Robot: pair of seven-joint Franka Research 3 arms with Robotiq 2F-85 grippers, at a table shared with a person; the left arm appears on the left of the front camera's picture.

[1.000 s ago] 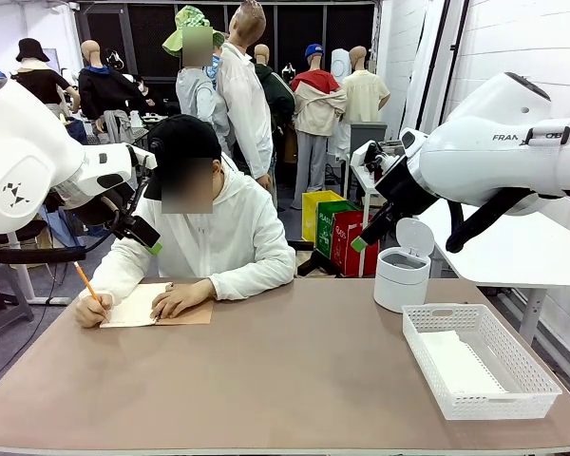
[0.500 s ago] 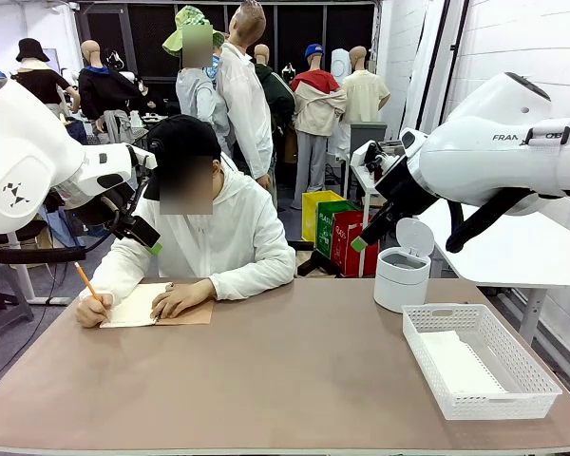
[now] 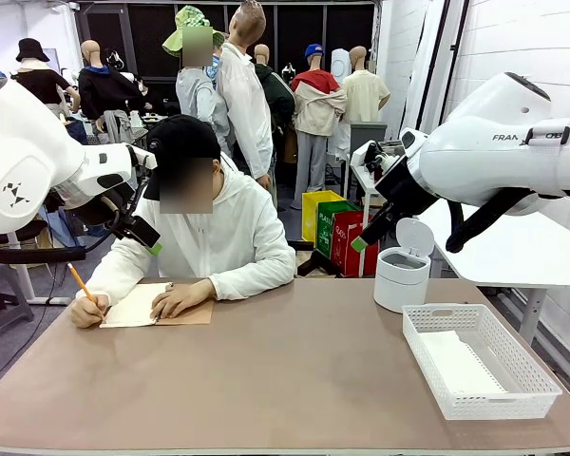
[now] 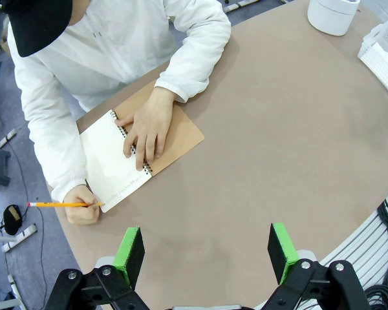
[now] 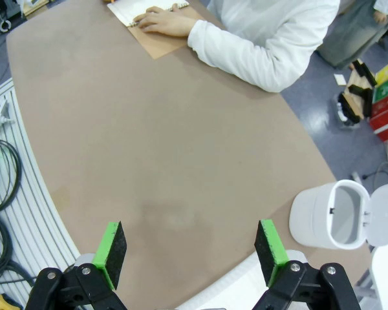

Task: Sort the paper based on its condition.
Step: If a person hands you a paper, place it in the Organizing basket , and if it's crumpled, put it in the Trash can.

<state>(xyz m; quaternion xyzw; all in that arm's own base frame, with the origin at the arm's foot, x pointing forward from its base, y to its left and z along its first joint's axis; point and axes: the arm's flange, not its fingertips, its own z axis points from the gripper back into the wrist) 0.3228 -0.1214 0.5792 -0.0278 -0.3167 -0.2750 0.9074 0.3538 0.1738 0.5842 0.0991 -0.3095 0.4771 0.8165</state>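
At the far left of the table a person writes with a pencil [image 3: 76,281] on the cream page of an open spiral notebook [image 3: 138,306] with a brown cover, also in the left wrist view [image 4: 110,168]. One hand lies flat on the binding. A flat white layer that looks like paper [image 3: 453,361] lies in the white basket [image 3: 527,385] at the right. My left gripper [image 3: 155,248] hangs open high above the notebook [image 4: 205,248]. Open too, my right gripper [image 3: 359,244] hovers above the bin side of the table [image 5: 191,250]. Neither holds anything.
A small white bin [image 3: 401,277] with its lid flipped up stands behind the basket, and appears in the right wrist view [image 5: 330,216]. The brown table [image 3: 285,380] is bare across its middle and front. Cables lie coiled beyond the near edge [image 5: 0,174].
The person's pencil hand has slid a little to the left along the page. Both arms have stayed still.
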